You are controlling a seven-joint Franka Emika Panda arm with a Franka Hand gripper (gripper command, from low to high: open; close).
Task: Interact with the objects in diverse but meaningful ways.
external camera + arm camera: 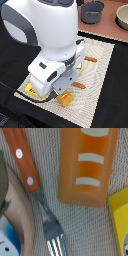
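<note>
My gripper [61, 91] hangs low over a beige woven mat [97, 75], and the bulky white hand hides its fingers. Just under it in the exterior view lies the orange ridged biscuit block [65, 99]. The yellow red-marked packet [31, 91] peeks out on the exterior view's left of the hand. The wrist view shows the biscuit block [87, 165] close up beside the yellow packet [120, 223] and a wooden-handled fork [27, 170]. A white-blue fish [7, 244] lies on a tan plate [22, 213]. No fingers show in the wrist view.
The dark grey two-handled pot [92, 11] and a beige bowl [123, 17] stand on the far pinkish surface. Two small orange-handled pieces [90, 59] [78, 84] lie on the mat. Black table surrounds the mat.
</note>
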